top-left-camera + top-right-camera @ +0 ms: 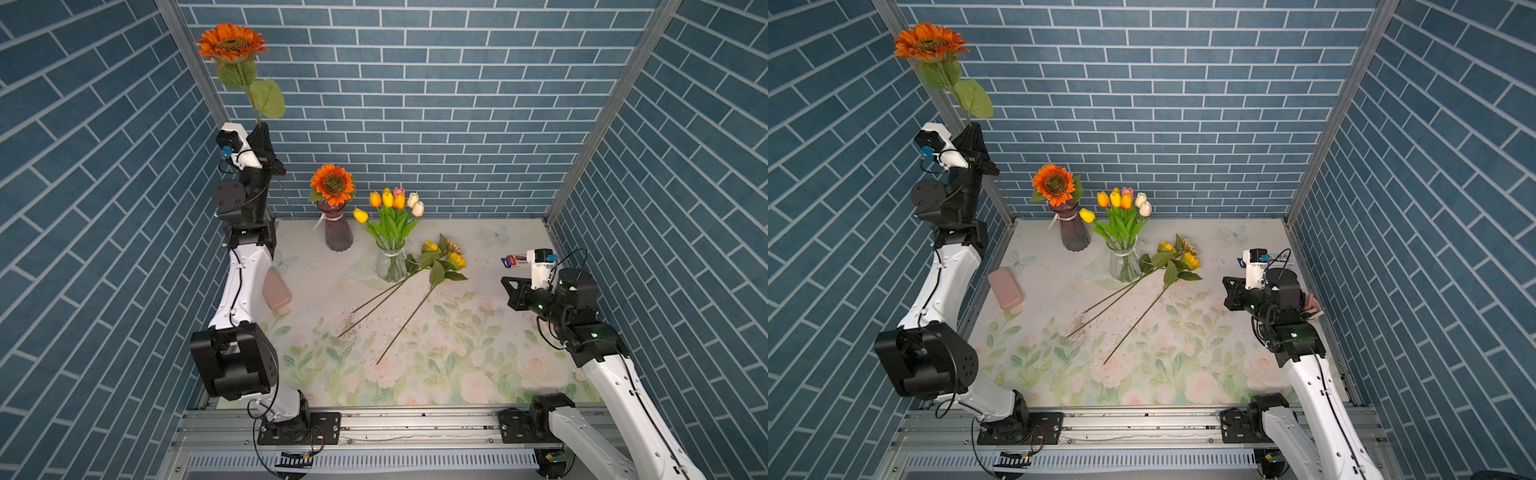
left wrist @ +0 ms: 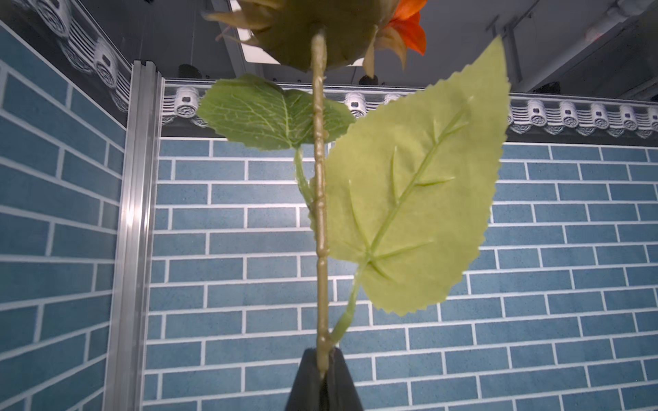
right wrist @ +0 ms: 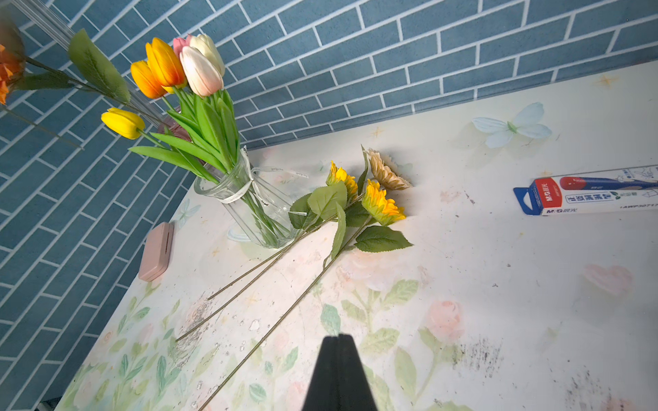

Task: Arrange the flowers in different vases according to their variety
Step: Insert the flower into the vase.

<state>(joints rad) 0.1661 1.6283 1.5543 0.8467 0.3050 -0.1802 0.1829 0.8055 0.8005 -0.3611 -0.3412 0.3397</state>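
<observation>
My left gripper point(image 1: 262, 126) point(image 2: 322, 356) is raised high by the back left corner, shut on the stem of an orange sunflower point(image 1: 232, 41) that stands upright above it. A second orange sunflower point(image 1: 332, 184) sits in the dark purple vase point(image 1: 337, 232). Several tulips point(image 1: 392, 201) point(image 3: 178, 71) fill the clear vase point(image 1: 390, 266) point(image 3: 249, 210). Three small sunflowers point(image 1: 446, 255) point(image 3: 377, 199) lie on the mat beside the clear vase, with their stems running toward the front left. My right gripper point(image 1: 503, 280) point(image 3: 338, 336) hovers shut and empty at the right.
A flat pink case point(image 1: 277, 293) point(image 3: 156, 251) lies on the mat's left side beside my left arm. A blue and white pen box point(image 1: 515, 261) point(image 3: 587, 194) lies at the right edge behind my right wrist. Blue brick walls close in three sides.
</observation>
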